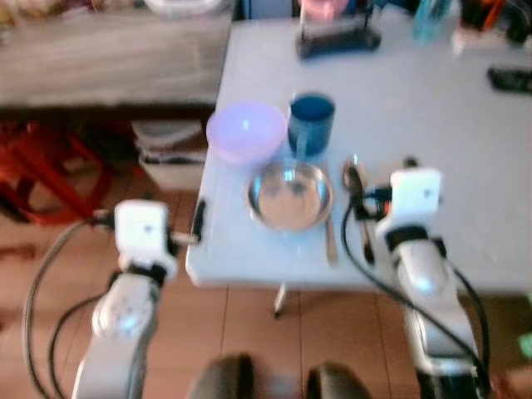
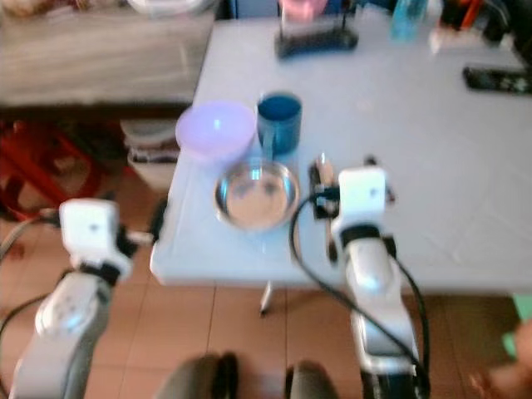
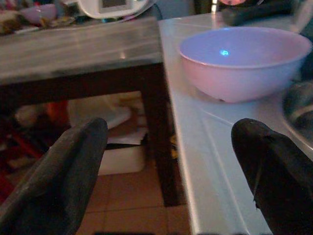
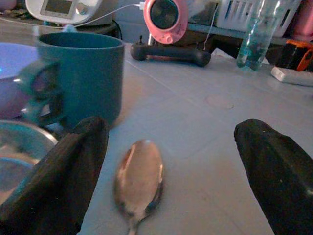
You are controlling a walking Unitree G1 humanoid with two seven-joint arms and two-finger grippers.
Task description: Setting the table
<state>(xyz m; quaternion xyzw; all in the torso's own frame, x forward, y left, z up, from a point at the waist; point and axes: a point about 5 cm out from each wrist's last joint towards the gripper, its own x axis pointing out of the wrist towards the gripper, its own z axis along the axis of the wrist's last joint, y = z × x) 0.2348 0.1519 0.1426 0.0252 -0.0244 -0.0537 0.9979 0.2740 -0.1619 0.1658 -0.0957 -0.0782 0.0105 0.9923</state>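
Table (image 1: 465, 166) edge runs just ahead of your left gripper (image 3: 166, 171), whose fingers gape wide and empty off the near left corner, floor below. Your right gripper (image 4: 171, 171) sits over the tabletop, fingers spread wide with nothing held, straddling one spoon (image 4: 139, 181). Beside the spoon you have one steel bowl (image 1: 290, 195); behind it one pink bowl (image 1: 246, 131) and one blue mug (image 1: 311, 122). Bare tabletop opens to your right.

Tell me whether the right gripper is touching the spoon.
Apart. The right wrist view shows the spoon lying on the table between the right gripper's open fingers, bare tabletop either side.
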